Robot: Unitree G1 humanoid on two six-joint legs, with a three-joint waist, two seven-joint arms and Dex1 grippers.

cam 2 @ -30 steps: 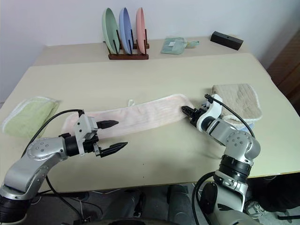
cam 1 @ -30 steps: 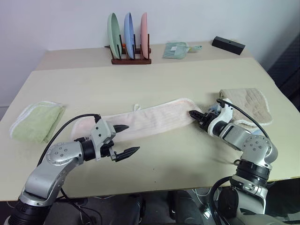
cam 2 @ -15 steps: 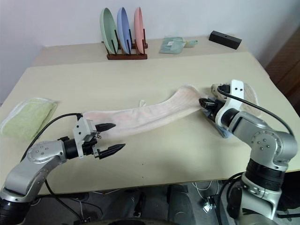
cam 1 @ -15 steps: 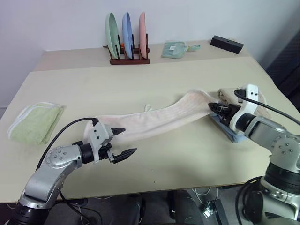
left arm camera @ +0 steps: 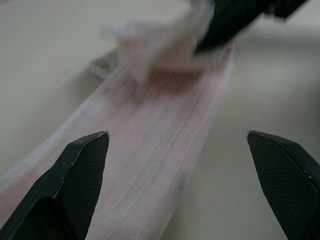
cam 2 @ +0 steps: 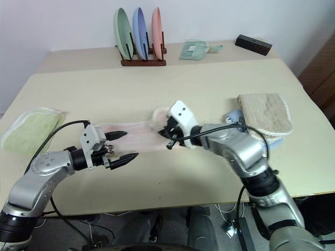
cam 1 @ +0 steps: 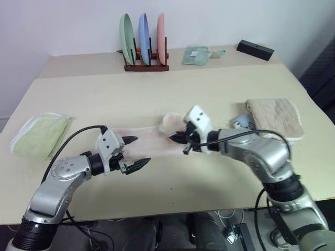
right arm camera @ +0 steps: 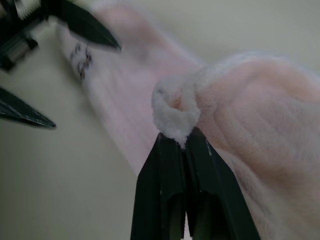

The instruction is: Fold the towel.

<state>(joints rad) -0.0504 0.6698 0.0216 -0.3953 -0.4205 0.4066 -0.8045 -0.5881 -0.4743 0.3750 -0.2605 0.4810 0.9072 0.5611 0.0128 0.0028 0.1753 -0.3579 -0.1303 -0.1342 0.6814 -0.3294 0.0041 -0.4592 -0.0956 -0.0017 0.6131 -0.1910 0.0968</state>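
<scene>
The pale pink towel (cam 1: 152,140) lies as a long strip on the beige table (cam 1: 157,94), near its front edge, and its right end is lifted off the surface and doubled back over the middle of the strip. The right gripper (cam 1: 180,142) is clenched on that raised end — in the right wrist view its two black fingers (right arm camera: 167,185) press together with a bunched tuft of terry cloth pinched at their tips, and the folded-over layer billows beside them. A small dark printed mark (right arm camera: 82,57) sits near the towel's far end (the end by the other gripper).

The left gripper (cam 1: 135,153) hovers over the towel's left end with its jaws spread wide and nothing between them; in the left wrist view the pink strip runs up between its two black fingertips (left arm camera: 85,165) toward the right gripper's dark body.

Elsewhere on the table: a light green folded towel (cam 1: 39,135) at the left edge, well apart from the pink one, and a tan towel (cam 1: 275,116) at the right, resting on something blue (cam 1: 242,123) that peeks from under it. At the back stands a wooden plate rack (cam 1: 146,67) holding three upright plates — green, blue and pink — with a small pale green dustpan (cam 1: 197,55) and a black box (cam 1: 255,50) further to the right.
</scene>
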